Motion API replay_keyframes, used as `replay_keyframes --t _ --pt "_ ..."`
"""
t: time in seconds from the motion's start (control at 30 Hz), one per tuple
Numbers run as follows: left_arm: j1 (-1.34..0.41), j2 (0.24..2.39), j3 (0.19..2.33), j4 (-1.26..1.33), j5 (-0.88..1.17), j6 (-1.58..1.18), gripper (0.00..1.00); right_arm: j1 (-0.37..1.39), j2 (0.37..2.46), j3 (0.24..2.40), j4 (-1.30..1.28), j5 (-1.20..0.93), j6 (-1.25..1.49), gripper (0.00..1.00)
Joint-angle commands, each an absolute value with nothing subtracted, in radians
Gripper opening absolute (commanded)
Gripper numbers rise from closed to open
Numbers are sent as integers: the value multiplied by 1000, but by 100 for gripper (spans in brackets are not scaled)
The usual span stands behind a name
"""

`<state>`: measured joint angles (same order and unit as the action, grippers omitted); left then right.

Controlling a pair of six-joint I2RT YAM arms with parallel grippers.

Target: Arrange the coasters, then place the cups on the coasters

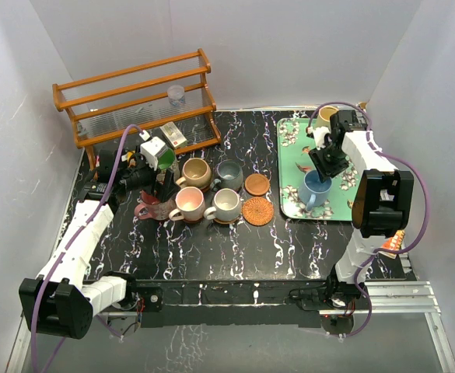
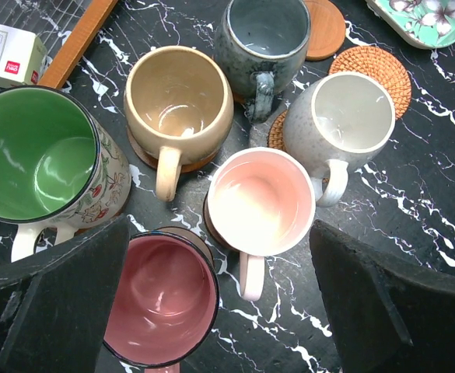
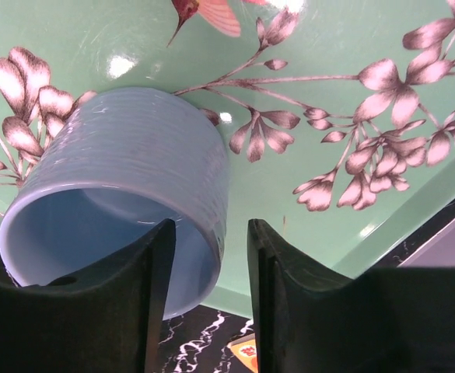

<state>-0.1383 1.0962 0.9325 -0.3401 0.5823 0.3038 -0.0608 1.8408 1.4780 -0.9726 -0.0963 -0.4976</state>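
Right tool (image 3: 209, 227) is seen lowered over the blue mug (image 3: 126, 155), which stands on the green floral tray (image 3: 351, 225). Its jaws are parted narrowly and the mug's wall is straddled at the rim. One finger is set inside the mouth and the other outside, at 3 o'clock of the wall. A sliver of tray is seen between that outer finger and the mug, so no clamp is shown. In the top view the mug is found at 6 o'clock of the tool, on the tray's near half.

Left tool (image 2: 219, 311) is held spread wide above the group of mugs on the black marbled counter (image 2: 414, 179). The maroon mug (image 2: 161, 299) is seen between its fingers, close to the 9 o'clock one, and the pink mug (image 2: 262, 202) lies at 12 o'clock. Beyond are ranged the green mug (image 2: 36, 151), tan mug (image 2: 178, 93), grey-blue mug (image 2: 262, 31) and cream mug (image 2: 340, 116). A wicker coaster (image 2: 371, 66) and a wooden coaster (image 2: 326, 27) lie bare at 1 o'clock.
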Motion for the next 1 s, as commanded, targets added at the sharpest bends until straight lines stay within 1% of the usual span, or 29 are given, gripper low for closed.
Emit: replay_keyframes --t 0.0,0.13,0.4,0.47,0.57,0.67,0.77,0.87,0.9,0.97 --pt "-130 1064 928 -330 615 316 99 -60 1857 1551 -976 -129 -607 42" --pt "-130 1064 927 -330 613 316 99 -60 1893 1573 -988 -136 -669 42" --pt "-130 1065 924 -327 613 316 99 -58 1912 1600 -1038 -188 -744 27" --pt "-130 1065 922 -327 615 316 99 -58 1917 1603 -1043 -183 -760 28" --pt "-130 1066 922 -326 616 315 99 -58 1924 1611 -1046 -187 -782 36" --pt "-130 1065 921 -325 617 313 99 -58 1936 1635 -1058 -215 -802 39" --pt "-129 1063 920 -325 616 314 99 -58 1949 1659 -1071 -242 -820 39" --pt "-127 1062 919 -325 616 313 99 -57 1965 1675 -1085 -255 -833 36" --pt "-127 1062 919 -325 617 313 99 -56 1971 1680 -1092 -258 -838 35" --pt "-126 1062 917 -324 618 313 99 -56 1980 1689 -1108 -263 -844 29"
